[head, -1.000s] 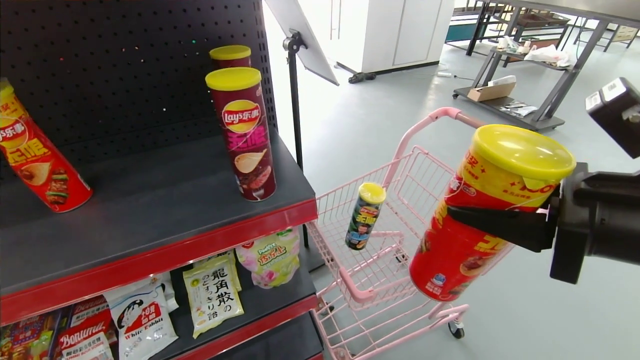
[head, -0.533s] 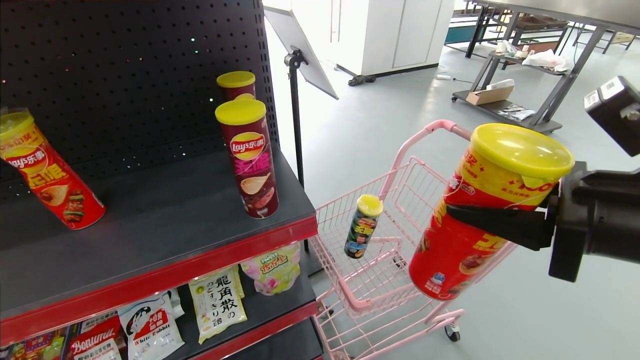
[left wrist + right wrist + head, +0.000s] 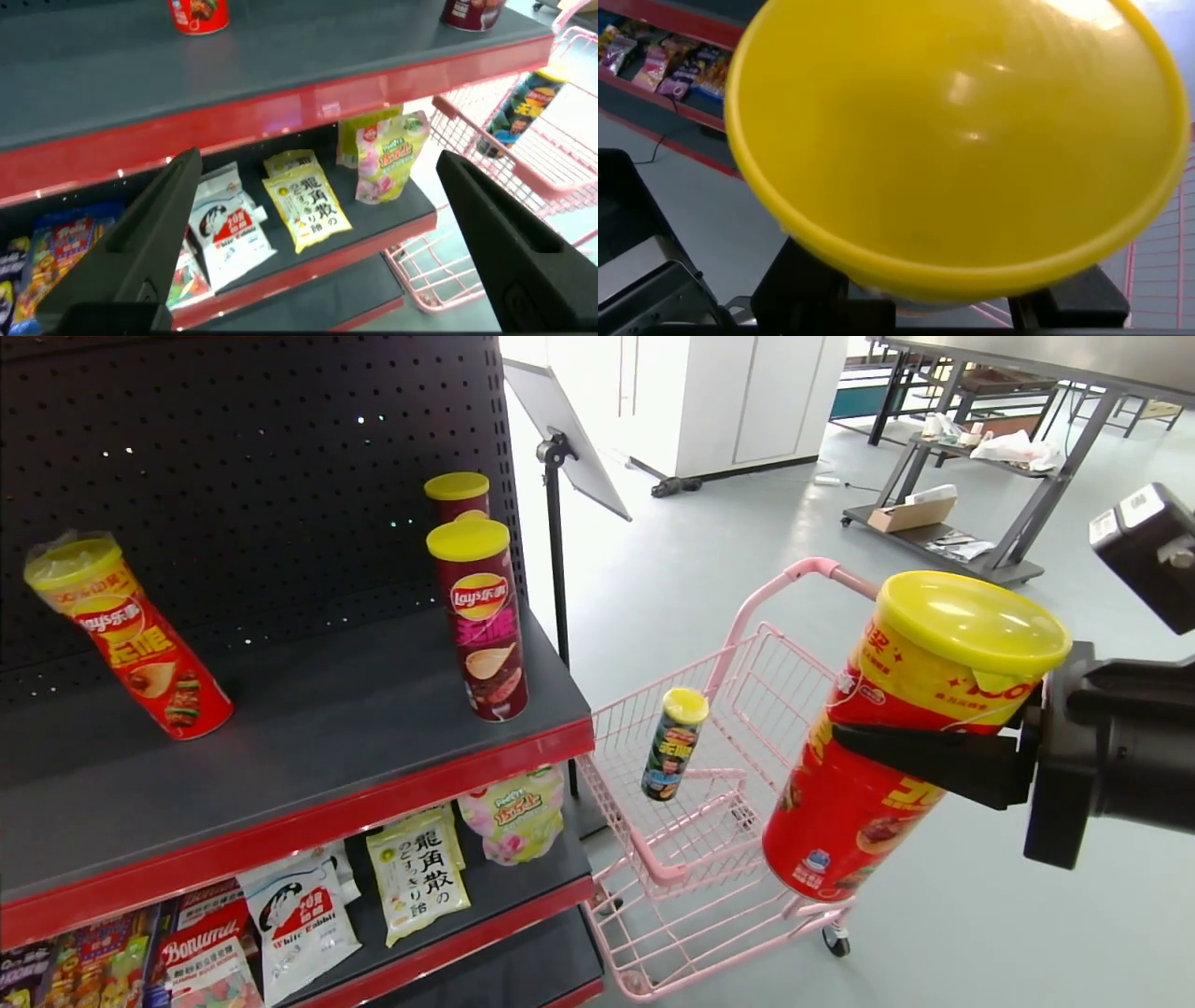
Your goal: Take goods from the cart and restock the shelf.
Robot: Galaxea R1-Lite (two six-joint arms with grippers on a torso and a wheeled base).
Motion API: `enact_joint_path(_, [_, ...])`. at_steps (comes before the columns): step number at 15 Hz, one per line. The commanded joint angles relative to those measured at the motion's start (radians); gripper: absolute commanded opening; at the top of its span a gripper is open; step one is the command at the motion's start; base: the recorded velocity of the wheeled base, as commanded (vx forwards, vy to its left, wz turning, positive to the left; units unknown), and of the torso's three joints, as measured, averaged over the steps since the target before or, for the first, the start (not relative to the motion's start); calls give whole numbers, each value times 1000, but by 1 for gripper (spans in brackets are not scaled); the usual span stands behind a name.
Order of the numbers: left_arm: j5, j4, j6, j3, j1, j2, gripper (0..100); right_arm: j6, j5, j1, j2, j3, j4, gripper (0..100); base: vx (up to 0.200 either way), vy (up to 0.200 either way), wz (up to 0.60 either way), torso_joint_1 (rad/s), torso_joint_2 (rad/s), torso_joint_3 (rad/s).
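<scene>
Head view: right gripper (image 3: pixel 901 751) clamped on the large red can (image 3: pixel 840 821), held tilted against the pink cart's (image 3: pixel 653 875) right side.
Left gripper (image 3: pixel 320 166) has its fingers spread apart, facing snack bags (image 3: pixel 304 201) on the lower shelf. A green can (image 3: pixel 674 745) leans inside the cart. Farther off, two maroon cans (image 3: pixel 485 616) stand upright at the upper shelf's (image 3: pixel 373 800) right end, one behind the other. A wrapped red can (image 3: pixel 140 644) tilts toward its left end.
</scene>
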Motion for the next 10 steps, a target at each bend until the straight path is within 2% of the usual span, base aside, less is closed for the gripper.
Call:
enact_joint_path(1, [1, 0, -1, 0, 0, 2, 100, 0, -1, 0, 2, 4, 1, 0, 0, 0, 0, 0, 0, 0])
enact_joint_path(2, [1, 0, -1, 0, 0, 2, 100, 0, 1, 0, 2, 4, 1, 0, 0, 0, 0, 0, 0, 0])
enact_joint_path(10, [1, 0, -1, 0, 0, 2, 100, 0, -1, 0, 3, 7, 1, 0, 0, 0, 600, 3, -2, 0])
